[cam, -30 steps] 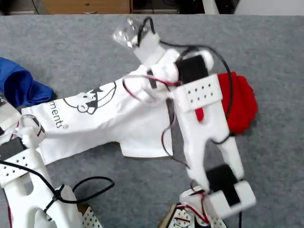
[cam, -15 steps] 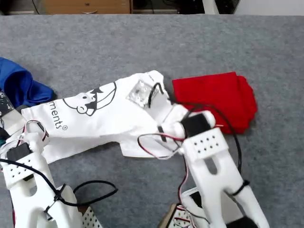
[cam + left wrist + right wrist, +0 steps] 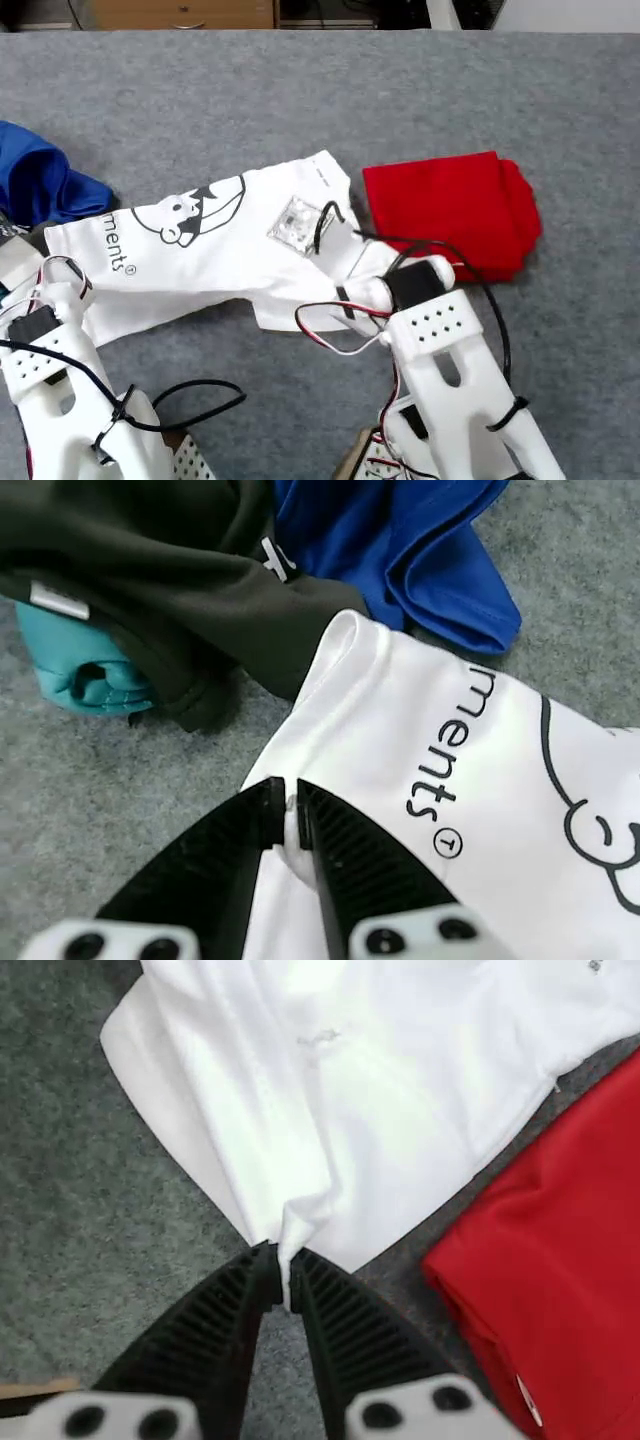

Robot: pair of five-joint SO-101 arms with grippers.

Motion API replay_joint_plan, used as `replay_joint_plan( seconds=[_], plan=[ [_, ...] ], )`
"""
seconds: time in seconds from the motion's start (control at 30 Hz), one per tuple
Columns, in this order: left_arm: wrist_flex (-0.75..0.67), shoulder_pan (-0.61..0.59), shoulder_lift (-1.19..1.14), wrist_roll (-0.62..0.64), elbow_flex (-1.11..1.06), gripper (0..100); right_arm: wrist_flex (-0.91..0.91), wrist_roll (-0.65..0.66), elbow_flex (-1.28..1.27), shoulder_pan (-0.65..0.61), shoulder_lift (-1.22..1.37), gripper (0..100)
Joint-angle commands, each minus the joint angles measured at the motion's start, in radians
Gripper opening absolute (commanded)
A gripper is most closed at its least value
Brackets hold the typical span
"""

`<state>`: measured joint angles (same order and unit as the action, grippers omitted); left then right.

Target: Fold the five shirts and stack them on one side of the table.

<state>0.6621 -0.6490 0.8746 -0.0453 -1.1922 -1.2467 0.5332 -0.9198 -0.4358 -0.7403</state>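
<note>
So far only one shirt looks finished: the red shirt (image 3: 450, 215) lies as a neat folded block on the right part of the table (image 3: 300, 90), with nothing stacked on it yet.

The white shirt (image 3: 220, 250) is the one in hand. It lies stretched out as a long, creased band across the middle of the table, printed side up, between the blue shirt (image 3: 40, 185) and the red one. A thin strip of bare table separates it from the red shirt.

The left pincer (image 3: 290, 800) is clamped on the white shirt's edge at the end nearest the blue one. The right pincer (image 3: 280, 1255) is closed on a pinch of white cloth at the opposite end, close to the red shirt. With both ends gripped, the shirt seems ready to be straightened or folded over, though no clean fold shows in it so far.

Three shirts remain untouched in a loose heap at the left edge: the blue shirt, crumpled, a dark shirt (image 3: 150, 570) draped beside it, and a teal shirt (image 3: 70, 670) bunched partly under the dark one.

By this reckoning the task is at an early stage, with one of five folded, a second under way, three waiting and the stacking not yet begun.
</note>
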Motion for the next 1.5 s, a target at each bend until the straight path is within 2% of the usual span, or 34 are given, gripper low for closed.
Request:
replay_joint_plan(
  seconds=[0.0, 0.07, 0.2, 0.3, 0.43, 0.5, 0.53, 0.6, 0.7, 0.87, 0.97, 1.17, 1.47],
  plan=[
    [0.057, 0.009, 0.019, -0.077, 0.018, 3, 0.018, 0.034, -0.019, -0.007, -0.025, 6.3],
    [0.117, 0.032, 0.022, -0.176, 0.017, 6, 0.011, 0.032, -0.021, -0.004, -0.028, 13.6],
    [0.164, 0.029, 0.03, -0.198, 0.018, 14, -0.029, 0.041, 0.016, -0.007, -0.03, 22.3],
    [0.201, 0.028, 0.031, -0.199, 0.051, 19, -0.058, 0.043, 0.082, -0.002, -0.03, 22.4],
    [0.33, -0.037, 0.031, -0.196, 0.221, 20, -0.126, 0.104, 0.232, 0.002, -0.027, 19.2],
    [0.407, -0.084, 0.025, -0.193, 0.353, 17, -0.12, 0.103, 0.321, 0.028, -0.019, 4.3],
    [0.437, -0.095, 0.021, -0.192, 0.417, 12, -0.095, 0.103, 0.355, 0.035, -0.016, 0.0],
    [0.456, -0.091, 0.015, -0.164, 0.508, 1, -0.055, 0.101, 0.414, 0.041, 0.016, 4.5],
    [0.453, -0.011, -0.027, -0.054, 0.551, 3, 0.044, 0.066, 0.47, 0.036, 0.136, 0.2],
    [0.327, 0.152, -0.216, 0.087, 0.525, 2, 0.173, -0.005, 0.595, 0.033, 0.461, 0.4],
    [0.235, 0.18, -0.381, 0.146, 0.528, 2, 0.198, -0.034, 0.717, 0.019, 0.665, 0.4],
    [0.126, 0.183, -0.696, 0.158, 0.612, 2, 0.172, -0.103, 1.03, 0.022, 1.061, 0.3],
    [0.115, 0.175, -1.038, 0.155, 0.847, 2, -0.034, -0.127, 1.58, 0.036, 1.535, 0.3]
  ],
)
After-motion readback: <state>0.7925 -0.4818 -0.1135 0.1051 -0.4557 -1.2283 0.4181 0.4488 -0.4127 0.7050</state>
